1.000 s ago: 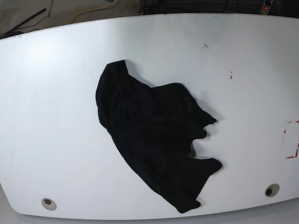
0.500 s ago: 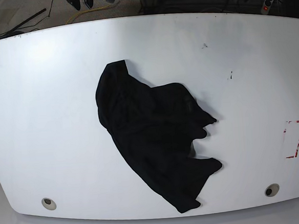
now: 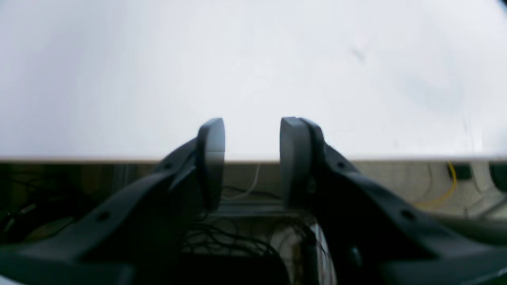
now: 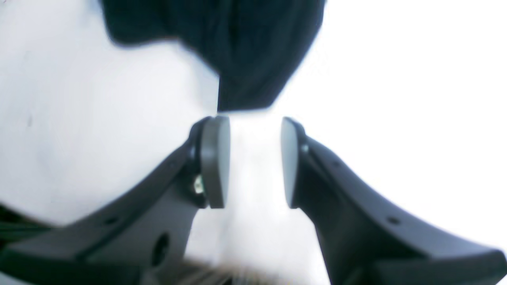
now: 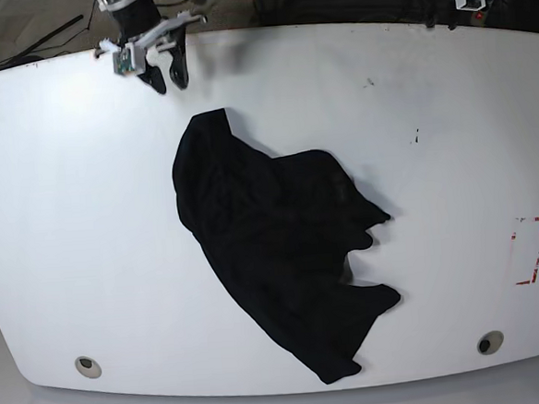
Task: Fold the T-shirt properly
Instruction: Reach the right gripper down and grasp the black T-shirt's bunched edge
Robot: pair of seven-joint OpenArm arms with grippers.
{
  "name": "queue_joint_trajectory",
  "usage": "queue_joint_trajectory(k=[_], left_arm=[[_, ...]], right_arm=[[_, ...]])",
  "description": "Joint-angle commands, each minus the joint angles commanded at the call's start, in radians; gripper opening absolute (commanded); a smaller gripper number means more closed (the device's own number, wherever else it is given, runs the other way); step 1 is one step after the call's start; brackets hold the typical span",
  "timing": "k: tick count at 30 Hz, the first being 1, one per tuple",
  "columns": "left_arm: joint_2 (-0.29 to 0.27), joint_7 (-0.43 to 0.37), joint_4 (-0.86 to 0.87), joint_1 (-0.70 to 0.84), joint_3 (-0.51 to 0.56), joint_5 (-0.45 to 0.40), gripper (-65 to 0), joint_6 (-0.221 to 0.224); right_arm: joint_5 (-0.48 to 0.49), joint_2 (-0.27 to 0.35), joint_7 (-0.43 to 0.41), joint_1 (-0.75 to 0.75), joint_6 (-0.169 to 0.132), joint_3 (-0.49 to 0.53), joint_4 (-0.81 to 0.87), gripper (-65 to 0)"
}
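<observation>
White table (image 5: 68, 225) with a crumpled black T-shirt (image 5: 273, 248) at its centre; both grippers at the far edge.

Bare surface lies on every side of the T-shirt, widest to left and right. The right gripper (image 5: 166, 75) hangs over the table just inside the far edge, its jaws parted by a moderate gap and holding nothing, the T-shirt's nearest corner (image 4: 241, 59) just ahead of its fingertips. The left gripper (image 3: 251, 158) sits at the far edge, well apart from the cloth, likewise parted and empty, over bare tabletop.

White table (image 5: 86, 224), crumpled black T-shirt (image 5: 273, 248) at its middle
</observation>
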State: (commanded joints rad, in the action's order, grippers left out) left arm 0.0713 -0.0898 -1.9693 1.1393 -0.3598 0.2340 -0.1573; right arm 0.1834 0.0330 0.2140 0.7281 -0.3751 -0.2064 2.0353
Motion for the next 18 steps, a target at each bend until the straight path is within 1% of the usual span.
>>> queue_joint_trajectory(k=[2,4,5,7,9,11,12,13,15,16,18], left_arm=[[-0.023,0.031,-0.002,-0.044,-0.009,0.000,-37.5,-0.005],[-0.034,0.055,-0.002,-0.071,-0.014,0.002,-31.8,-0.005],[-0.034,0.063,-0.002,-0.077,-0.029,0.002,-28.5,-0.005],[-0.035,0.068,-0.003,-0.078,-0.040,0.003,-27.1,-0.005],[-0.049,0.068,-0.003,-0.083,-0.044,0.003,-27.1,-0.005],[-0.058,0.068,-0.002,-0.083,-0.054,0.003,-27.1,-0.005],[-0.063,0.068,-0.002,-0.083,-0.061,0.003,-27.1,-0.005],[-0.066,0.069,0.000,-0.084,-0.068,0.002,-27.1,-0.005],[-0.071,0.069,0.002,-0.087,-0.074,0.002,-27.1,-0.005],[-0.069,0.069,0.002,-0.087,-0.074,0.002,-27.1,-0.005],[-0.069,0.069,0.002,-0.087,-0.074,0.002,-27.1,-0.005]], right_arm=[[0.002,0.000,0.063,-0.068,-0.020,0.000,-0.002,-33.6],[0.002,0.000,0.118,-0.121,-0.061,0.000,0.000,-29.3],[0.002,0.000,0.160,-0.158,-0.089,0.000,0.000,-27.4],[0.002,0.000,0.215,-0.212,-0.121,0.000,0.000,-25.7],[0.003,0.000,0.299,-0.275,-0.166,-0.002,-0.002,-25.0],[0.003,0.000,0.391,-0.328,-0.232,0.000,-0.002,-25.4],[0.003,0.000,0.442,-0.358,-0.273,0.000,-0.002,-25.4],[0.003,0.000,0.488,-0.391,-0.323,0.000,-0.003,-25.5],[0.003,0.000,0.612,-0.491,-0.323,-0.002,-0.008,-25.5],[0.003,-0.002,0.660,-0.529,-0.323,-0.002,-0.020,-25.5],[0.003,-0.003,0.724,-0.589,-0.323,-0.002,-0.037,-25.5]])
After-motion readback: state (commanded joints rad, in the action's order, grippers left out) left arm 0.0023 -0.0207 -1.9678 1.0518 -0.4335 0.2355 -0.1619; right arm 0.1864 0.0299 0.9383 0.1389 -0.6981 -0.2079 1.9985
